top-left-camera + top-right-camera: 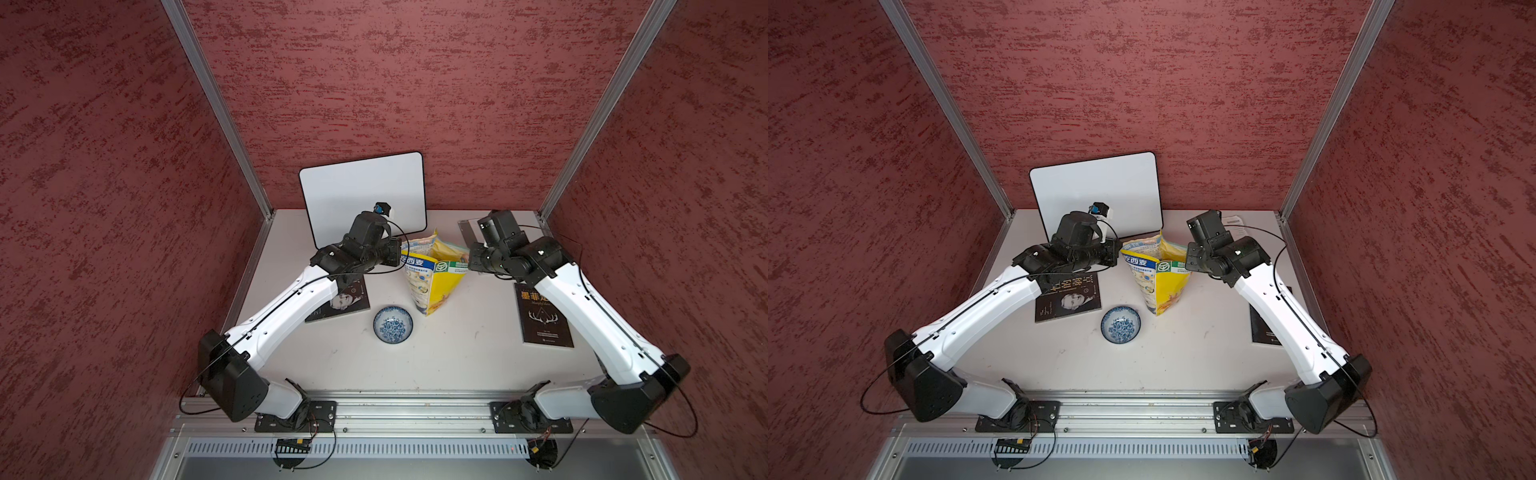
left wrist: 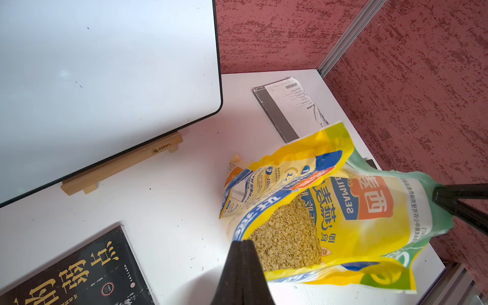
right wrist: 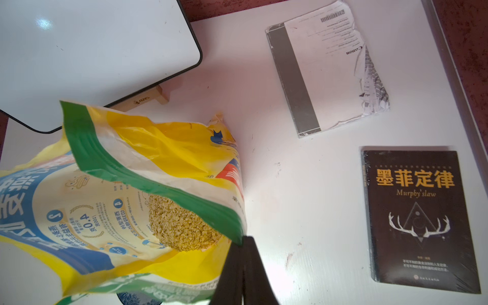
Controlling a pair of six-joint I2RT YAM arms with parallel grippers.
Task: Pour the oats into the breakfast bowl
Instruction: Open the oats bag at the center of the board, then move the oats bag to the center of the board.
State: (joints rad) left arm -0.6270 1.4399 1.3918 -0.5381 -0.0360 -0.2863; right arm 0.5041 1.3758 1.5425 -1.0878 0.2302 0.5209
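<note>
White-shelled arms [image 1: 291, 307], black joints, black cables

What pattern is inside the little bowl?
A blue floral pattern on white, with a blue rim, inside the breakfast bowl. It shows best in a top view.

Two white-and-black arms reach inward to an open yellow pouch [image 1: 436, 274] standing mid-table; the left gripper [image 1: 400, 254] meets its top edge on one side, the right gripper [image 1: 470, 258] on the opposite side; a blue-patterned bowl [image 1: 392, 324] sits just in front of the pouch; a whiteboard [image 1: 363, 195] leans behind; dark books [image 1: 544, 318] lie under each arm.
</note>
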